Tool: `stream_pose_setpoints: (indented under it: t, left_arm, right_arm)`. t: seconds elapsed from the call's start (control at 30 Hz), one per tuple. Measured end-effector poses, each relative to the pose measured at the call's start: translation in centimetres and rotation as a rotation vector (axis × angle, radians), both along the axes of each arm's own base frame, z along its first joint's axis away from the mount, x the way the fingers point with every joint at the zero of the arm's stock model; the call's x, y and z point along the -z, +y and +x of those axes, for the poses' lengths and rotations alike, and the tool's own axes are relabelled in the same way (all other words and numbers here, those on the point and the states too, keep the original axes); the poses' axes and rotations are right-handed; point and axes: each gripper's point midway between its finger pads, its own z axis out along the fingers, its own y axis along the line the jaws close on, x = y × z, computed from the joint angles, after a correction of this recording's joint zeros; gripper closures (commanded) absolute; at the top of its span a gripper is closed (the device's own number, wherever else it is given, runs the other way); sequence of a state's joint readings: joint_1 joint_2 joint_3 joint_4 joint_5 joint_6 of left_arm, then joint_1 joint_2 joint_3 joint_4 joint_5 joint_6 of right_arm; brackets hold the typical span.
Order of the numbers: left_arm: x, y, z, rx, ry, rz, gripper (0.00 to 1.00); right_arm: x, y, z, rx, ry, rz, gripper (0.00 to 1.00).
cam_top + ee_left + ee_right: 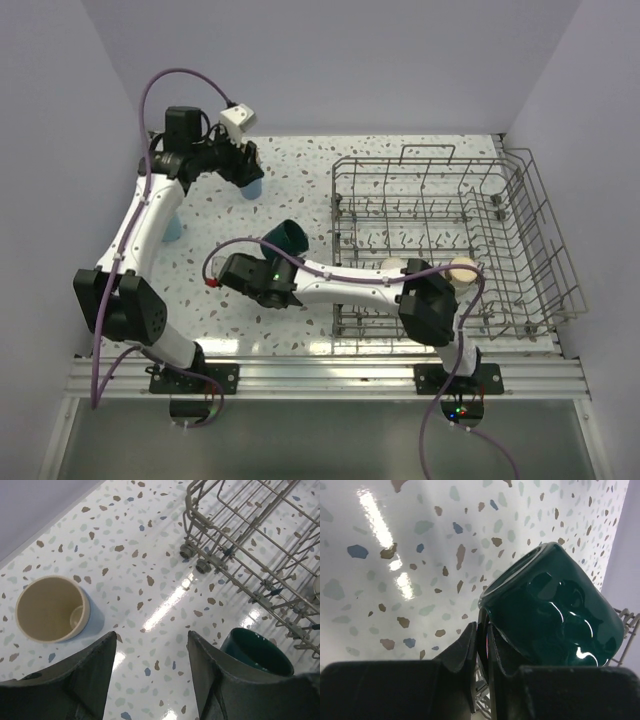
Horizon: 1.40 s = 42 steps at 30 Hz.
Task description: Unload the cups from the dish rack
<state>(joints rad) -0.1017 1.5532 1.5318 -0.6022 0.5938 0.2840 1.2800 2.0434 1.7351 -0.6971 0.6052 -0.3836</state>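
Unloading in progress, read from the near edge of the dish rack (540,300) outward. Just inside the rack's near wall stand a beige cup (463,268) and a second beige cup (395,265), the latter partly covered by the right arm; both are yet to be lifted out. Left of the rack's near-left corner, the right end effector (482,630) is pinched narrowly on the handle of the dark teal mug (552,605), which hangs tilted above the counter (395,555), outside the rack. The step in hand appears to be passing this mug to the left end effector. It is best held steady so that the left fingers can close on it, and the pinch released only once they hold it, since letting go sooner may let it fall. Farther out, left of the rack's far-left corner, the left end effector (152,640) is spread wide and holds nothing. The light blue tumbler (52,608) stands upright beside it, outside the fingers. A second light blue cup (172,230) sits half hidden behind the left arm. The left arm and these cups crowd the set-down area.
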Motion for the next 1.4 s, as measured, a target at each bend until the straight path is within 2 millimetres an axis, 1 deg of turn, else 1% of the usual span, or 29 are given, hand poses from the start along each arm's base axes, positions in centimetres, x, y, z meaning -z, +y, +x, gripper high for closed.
stream_pose_setpoints:
  t: [0.13, 0.2, 0.23, 0.33, 0.37, 0.4, 0.5, 0.7, 0.8, 0.87, 0.97, 1.0, 1.07, 1.13, 1.17, 1.2, 1.27, 1.4]
  left_arm:
    - [-1.0, -4.0, -0.3, 0.101, -0.007, 0.026, 0.36]
    - [-0.8, -5.7, -0.6, 0.142, 0.008, 0.043, 0.36]
    - [-0.6, -6.2, -0.8, 0.157, 0.014, 0.05, 0.36]
    - [1.4, -7.9, -1.9, 0.198, 0.069, 0.103, 0.35]
    - [2.3, -8.2, -2.3, 0.21, 0.093, 0.127, 0.34]
    - [3.7, -8.7, -3.0, 0.225, 0.133, 0.166, 0.35]
    - [6.0, -8.5, -3.8, 0.238, 0.171, 0.248, 0.34]
    - [11.2, -6.3, -5.5, 0.251, 0.274, 0.423, 0.35]
    - [12.9, -5.0, -6.1, 0.253, 0.304, 0.494, 0.36]
    - [13.6, -4.4, -6.5, 0.256, 0.317, 0.526, 0.38]
    - [14.1, -3.9, -6.8, 0.27, 0.326, 0.553, 0.43]
    - [14.3, -3.8, -7.0, 0.278, 0.327, 0.56, 0.47]
    - [14.7, -3.6, -7.3, 0.293, 0.338, 0.567, 0.5]
    - [15.0, -3.6, -7.8, 0.312, 0.349, 0.572, 0.6]
    - [15.1, -3.6, -8.1, 0.325, 0.354, 0.576, 0.65]
    - [15.3, -3.6, -8.4, 0.334, 0.361, 0.578, 0.8]
    - [15.7, -3.8, -8.9, 0.357, 0.369, 0.585, 1.0]
    - [15.7, -4.4, -9.2, 0.369, 0.364, 0.57, 1.0]
  right_arm:
    - [1.5, 0.4, -0.9, -0.046, -0.03, -0.086, 1.0]
    - [2.1, 0.5, -1.2, -0.068, -0.046, -0.125, 1.0]
    - [2.3, 0.5, -1.2, -0.075, -0.058, -0.147, 1.0]
    - [2.6, 0.7, -1.2, -0.094, -0.099, -0.208, 1.0]
    - [2.8, 0.8, -1.1, -0.101, -0.118, -0.231, 1.0]
    - [3.0, 0.8, -1.2, -0.109, -0.128, -0.249, 1.0]
    - [3.2, 0.9, -1.3, -0.121, -0.15, -0.282, 1.0]
    - [4.0, 1.2, -1.3, -0.143, -0.181, -0.329, 1.0]
    - [4.5, 1.3, -1.3, -0.148, -0.189, -0.347, 1.0]
    - [4.6, 1.3, -1.3, -0.152, -0.189, -0.353, 1.0]
    - [4.5, 1.4, -1.2, -0.153, -0.196, -0.352, 1.0]
    - [4.4, 1.4, -1.2, -0.154, -0.197, -0.351, 1.0]
    - [4.4, 1.5, -1.1, -0.155, -0.199, -0.349, 1.0]
    - [4.3, 1.6, -1.1, -0.156, -0.203, -0.348, 1.0]
    - [4.3, 1.6, -1.1, -0.157, -0.204, -0.348, 1.0]
    - [4.3, 1.6, -1.1, -0.158, -0.205, -0.349, 1.0]
    - [4.3, 1.7, -1.1, -0.162, -0.204, -0.35, 1.0]
    - [4.5, 2.0, -1.5, -0.178, -0.199, -0.346, 1.0]
